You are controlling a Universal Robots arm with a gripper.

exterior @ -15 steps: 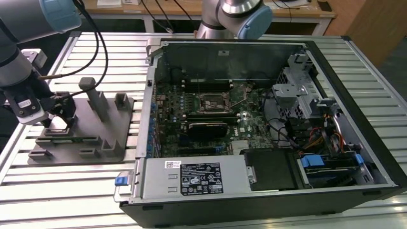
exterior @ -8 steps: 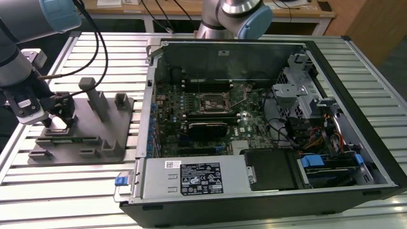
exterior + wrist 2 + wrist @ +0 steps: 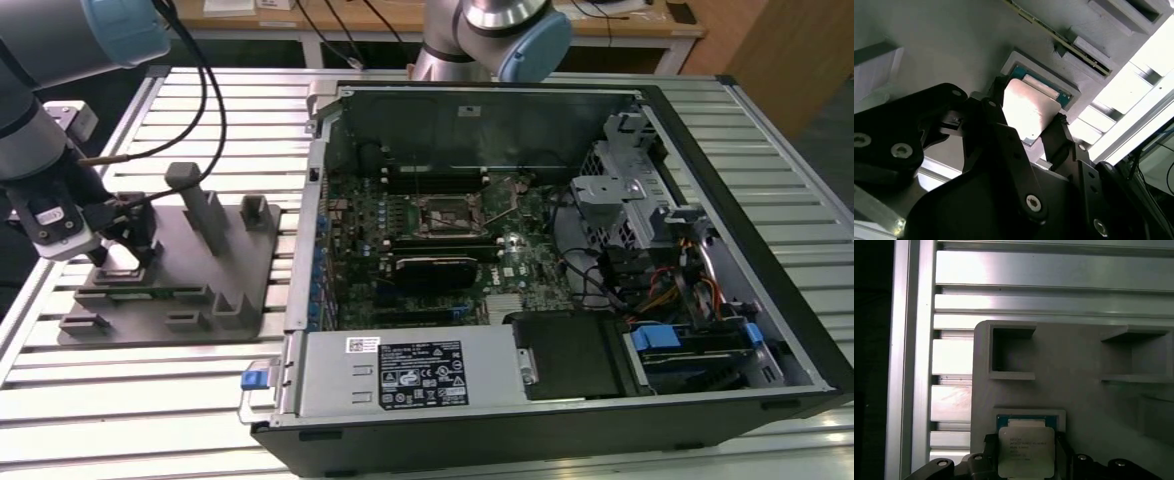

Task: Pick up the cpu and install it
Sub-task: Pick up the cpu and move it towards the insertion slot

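- The hand (image 3: 1026, 114) is closed on the cpu (image 3: 1030, 105): in the second wrist view its two black fingers (image 3: 1058, 131) stand against opposite edges of the chip's silvery top plate.
- In the first wrist view the hand (image 3: 1026, 444) has the cpu (image 3: 1026, 450) between its fingertips in the same way, plate facing the camera and a strip of the chip's green board showing along one edge.
- The cpu lies at a shallow square recess (image 3: 1030, 416) of the grey fixture (image 3: 1079, 355). I cannot tell whether it rests in the recess or is lifted just off it.
- Beyond the recess the fixture has two open rectangular pockets (image 3: 1011, 352).
- In the exterior view the hand (image 3: 130, 245) is low over the left part of the grey fixture (image 3: 200, 290), at the exterior view's left, with upright grey posts (image 3: 200, 205) just beside it.
- The fixture lies on a slatted aluminium table (image 3: 200, 110).
- An open computer case (image 3: 787, 330) lies on the table at the exterior view's right, just beside the fixture.
- Inside it are the motherboard (image 3: 534, 265), the black-framed cpu socket (image 3: 454, 212) well apart from the hand, and a grey power supply (image 3: 400, 372) at the near edge.
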